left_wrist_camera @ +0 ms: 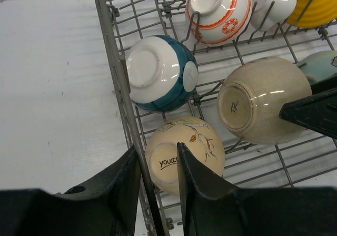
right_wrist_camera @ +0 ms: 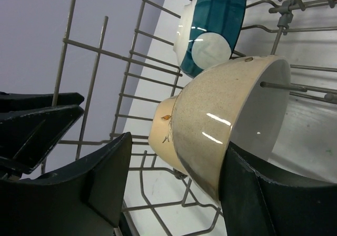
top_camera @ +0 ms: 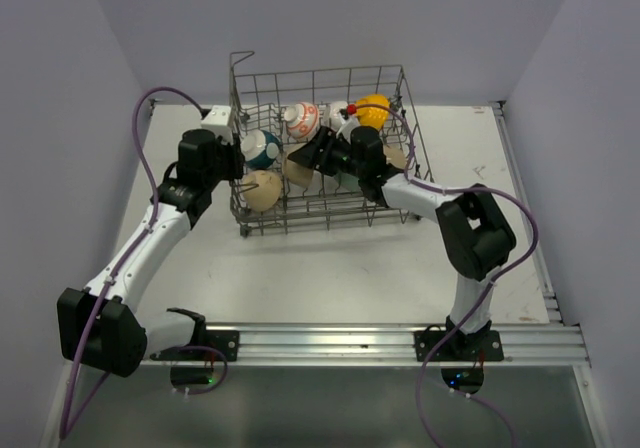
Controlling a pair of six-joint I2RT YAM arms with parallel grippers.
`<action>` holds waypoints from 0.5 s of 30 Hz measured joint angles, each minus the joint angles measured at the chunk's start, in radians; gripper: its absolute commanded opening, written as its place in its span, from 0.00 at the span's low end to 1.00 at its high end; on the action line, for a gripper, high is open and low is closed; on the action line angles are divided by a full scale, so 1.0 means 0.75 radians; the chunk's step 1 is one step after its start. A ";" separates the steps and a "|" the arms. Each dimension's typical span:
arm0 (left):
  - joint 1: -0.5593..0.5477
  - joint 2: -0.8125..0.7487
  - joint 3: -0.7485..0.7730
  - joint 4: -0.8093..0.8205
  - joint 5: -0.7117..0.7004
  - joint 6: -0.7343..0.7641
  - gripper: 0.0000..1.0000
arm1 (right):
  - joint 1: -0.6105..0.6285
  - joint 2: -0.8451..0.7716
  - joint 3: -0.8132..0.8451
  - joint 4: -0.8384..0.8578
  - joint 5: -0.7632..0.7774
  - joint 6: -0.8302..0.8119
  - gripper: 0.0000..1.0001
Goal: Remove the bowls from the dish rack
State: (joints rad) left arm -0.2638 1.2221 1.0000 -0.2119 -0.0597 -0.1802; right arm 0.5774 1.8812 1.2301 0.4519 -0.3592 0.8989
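Observation:
The grey wire dish rack [top_camera: 243,208] stands at the back middle of the table with several bowls in it. My left gripper [top_camera: 238,160] is open and straddles the rack's left wall wire [left_wrist_camera: 113,62], its inner finger over a cream bowl with a leaf drawing [left_wrist_camera: 195,146]. My right gripper [right_wrist_camera: 178,144] is open inside the rack around a speckled beige bowl [right_wrist_camera: 221,115]. One finger sits at the bowl's rim inside; the other stands apart from it. A teal-white bowl [left_wrist_camera: 158,72], an orange-patterned bowl [left_wrist_camera: 218,7], a white bowl [left_wrist_camera: 274,1], a yellow bowl [top_camera: 374,110] and a pale green bowl [left_wrist_camera: 321,65] lie around.
White table [top_camera: 330,268] lies in front of the rack and to both sides. Grey walls close in left, right and back. A raised wire loop [top_camera: 240,60] stands at the rack's back left corner. A metal rail [top_camera: 330,340] runs along the near edge.

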 measured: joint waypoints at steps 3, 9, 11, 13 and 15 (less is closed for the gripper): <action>-0.002 0.002 0.000 -0.007 0.010 0.008 0.44 | 0.000 0.022 -0.001 0.044 -0.007 0.019 0.61; -0.016 0.004 -0.001 -0.011 0.035 0.012 0.54 | -0.002 0.070 -0.001 0.089 -0.035 0.031 0.51; -0.019 0.004 -0.001 -0.011 0.038 0.012 0.57 | -0.002 0.080 -0.001 0.102 -0.038 0.031 0.47; -0.023 0.004 -0.001 -0.010 0.041 0.011 0.62 | -0.003 0.083 -0.001 0.106 -0.038 0.031 0.43; -0.027 0.004 -0.001 -0.008 0.045 0.012 0.65 | -0.004 0.084 -0.001 0.107 -0.037 0.028 0.35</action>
State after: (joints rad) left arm -0.2840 1.2247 0.9997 -0.2180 -0.0261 -0.1715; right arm 0.5747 1.9442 1.2297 0.5323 -0.3870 0.9203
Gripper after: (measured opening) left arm 0.621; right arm 0.423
